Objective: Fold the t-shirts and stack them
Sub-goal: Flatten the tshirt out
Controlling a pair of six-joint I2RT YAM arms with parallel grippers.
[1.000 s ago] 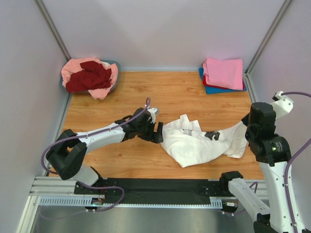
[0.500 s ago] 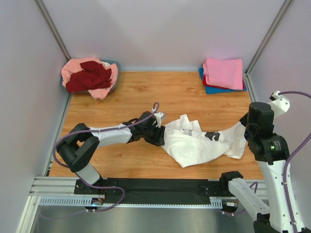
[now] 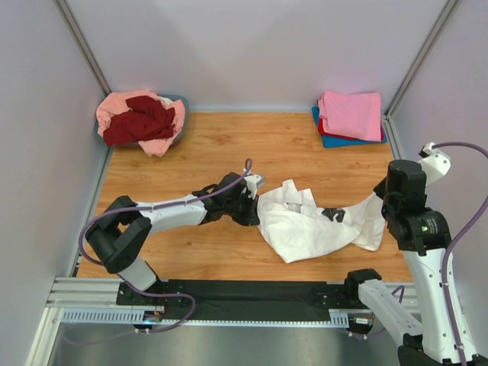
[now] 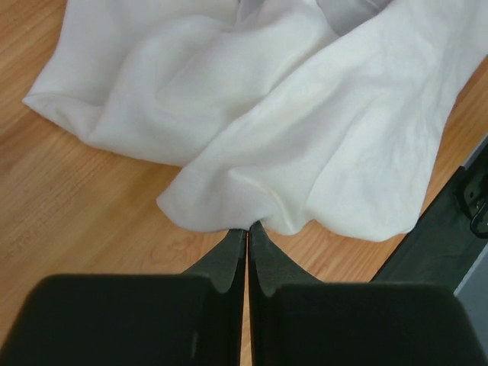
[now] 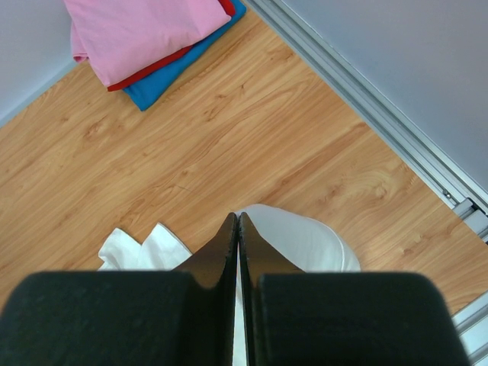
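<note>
Both tools clenched on the off-white t-shirt point(image 3: 313, 229), which lies crumpled mid-counter.

Nearest the arm bases, the shirt sprawls on the wooden counter point(image 3: 229, 152), its black print facing up near the middle. At its 9 o'clock edge the left tool point(image 4: 248, 227) lies low over the wood, fingers pressed together on the hem. At its 3 o'clock end the right tool point(image 5: 238, 217) is squeezed tight on the cloth, white fabric showing on both sides of its fingers and rising toward it. Farther back, at 1 o'clock in the corner, sits a folded stack: bright pink t-shirt point(image 3: 351, 114) on top, red t-shirt point(image 5: 133, 80) under it, blue t-shirt point(image 5: 183, 72) at the bottom. At 11 o'clock the grey-blue tub point(image 3: 183, 100) holds the salmon-pink t-shirt point(image 3: 114, 107) and the dark red t-shirt point(image 3: 141, 122), unfolded.
</note>
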